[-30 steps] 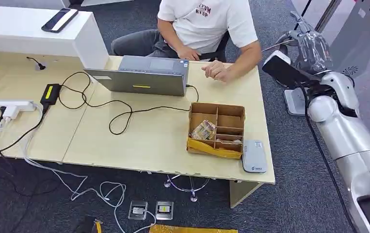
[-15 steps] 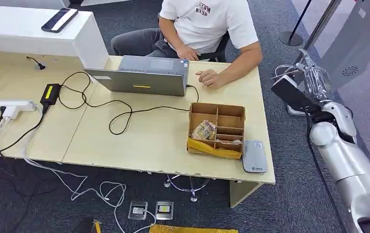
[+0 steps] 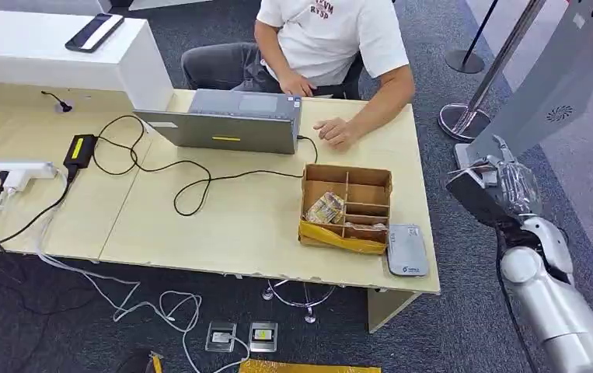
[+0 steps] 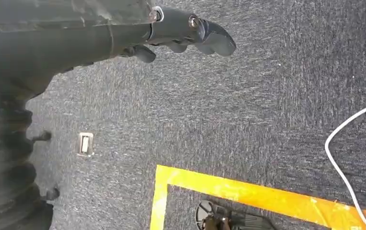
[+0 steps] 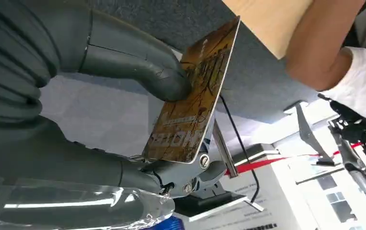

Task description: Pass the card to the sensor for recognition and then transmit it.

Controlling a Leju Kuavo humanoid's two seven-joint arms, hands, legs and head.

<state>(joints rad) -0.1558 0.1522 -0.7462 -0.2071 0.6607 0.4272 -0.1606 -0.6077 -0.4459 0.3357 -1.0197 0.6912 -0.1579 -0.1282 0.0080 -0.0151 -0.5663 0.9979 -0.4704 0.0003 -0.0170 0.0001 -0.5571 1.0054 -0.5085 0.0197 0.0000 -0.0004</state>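
The card [image 5: 195, 96] is a flat rectangular card with a golden-brown printed face carrying pale lettering near one end. It is being pinched between the thumb and fingers of the right hand [image 5: 137, 120], off the right end of the table. The sensor [image 3: 407, 250] is a flat grey pad with rounded corners, lying at the table's near right corner, just beside a cardboard box.

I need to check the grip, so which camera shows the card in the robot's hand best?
The right wrist view: the card is close up, pinched by the right hand. In the head view that hand is small and the card cannot be made out. The left wrist view looks at the floor.
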